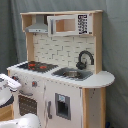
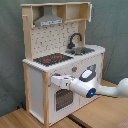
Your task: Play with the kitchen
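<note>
Kitchen: a tall white and light-wood toy unit, standing on a wooden floor before a grey curtain in both exterior views.
Worktop: a black-red hob is sitting beside a grey sink, with a black tap behind the sink.
Upper part: a hood and a microwave shelf are sitting over a tiled back wall.
Arm: white, reaching in from the second exterior view's right, across the lower front.
Gripper: at the left stove knob (above the oven door); whether the fingers are spread or closed, I cannot tell.
</note>
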Controlling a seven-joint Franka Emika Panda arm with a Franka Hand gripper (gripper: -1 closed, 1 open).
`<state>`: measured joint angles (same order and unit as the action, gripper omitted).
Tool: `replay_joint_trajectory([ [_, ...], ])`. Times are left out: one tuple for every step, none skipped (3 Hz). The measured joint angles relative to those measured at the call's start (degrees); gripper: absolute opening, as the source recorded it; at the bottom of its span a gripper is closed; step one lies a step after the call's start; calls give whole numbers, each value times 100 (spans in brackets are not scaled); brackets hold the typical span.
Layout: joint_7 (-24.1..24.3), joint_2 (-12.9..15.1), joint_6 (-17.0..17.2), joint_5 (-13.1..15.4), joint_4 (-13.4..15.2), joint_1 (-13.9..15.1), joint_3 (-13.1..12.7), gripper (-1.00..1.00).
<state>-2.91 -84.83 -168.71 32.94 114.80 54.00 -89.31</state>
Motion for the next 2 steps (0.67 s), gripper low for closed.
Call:
replay_joint_trajectory([
  [609,15,0,-1,0,-2,-3,-100],
  [1197,65,-10,-6,3,0,-14,-100],
])
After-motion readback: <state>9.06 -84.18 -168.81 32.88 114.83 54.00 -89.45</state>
